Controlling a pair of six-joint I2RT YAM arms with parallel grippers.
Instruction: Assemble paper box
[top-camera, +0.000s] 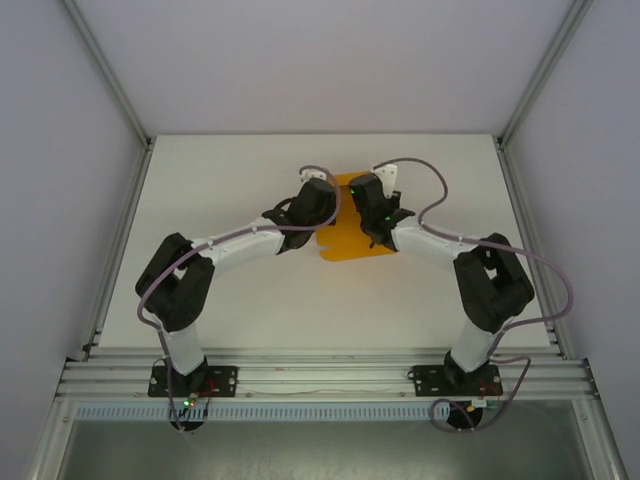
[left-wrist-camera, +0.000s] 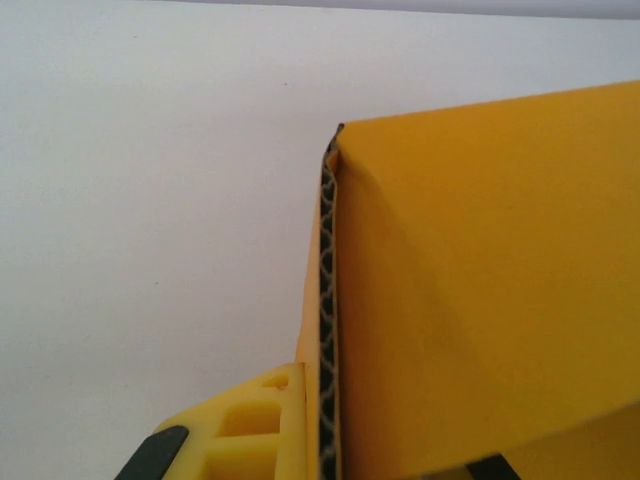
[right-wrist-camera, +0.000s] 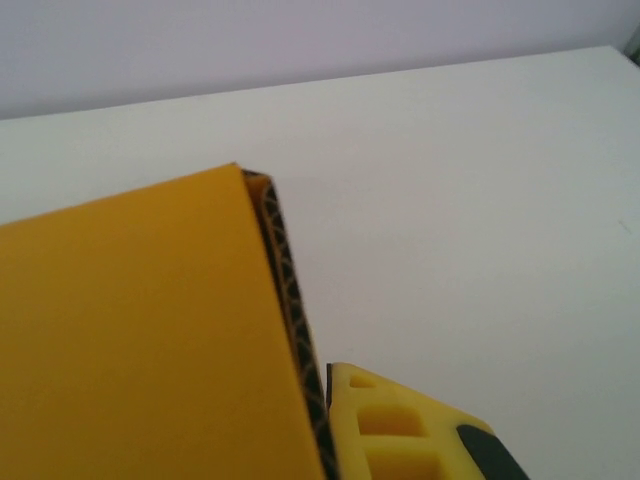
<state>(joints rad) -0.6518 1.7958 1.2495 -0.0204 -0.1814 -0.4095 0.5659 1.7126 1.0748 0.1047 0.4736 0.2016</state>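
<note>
Yellow and chunky, one finger (left-wrist-camera: 250, 435) of the left gripper (top-camera: 327, 205) sits at the bottom of the left wrist view, right up against a raised side of the paper box (left-wrist-camera: 480, 300). One finger (right-wrist-camera: 400, 430) of the right gripper (top-camera: 366, 203) sits the same way at the bottom of the right wrist view, against the other raised side. The left gripper's second finger is mostly hidden by the card, but that gripper is open only a crack and most likely pinches the card. The right gripper's second finger is hidden by the card, so I cannot tell how wide that one is open or if it really pinches the card. From above, the box lies near the middle of the white table (top-camera: 230, 300), between the two grippers, with a flat part sticking out toward the bottom of the frame. Its cut edge (left-wrist-camera: 327, 300) shows a dark wavy layer, so the card is probably light and a bit stiff, but a hard squeeze could dent it. It looks smooth and may slide. The raised sides near the folds seem the best places to hold.
</note>
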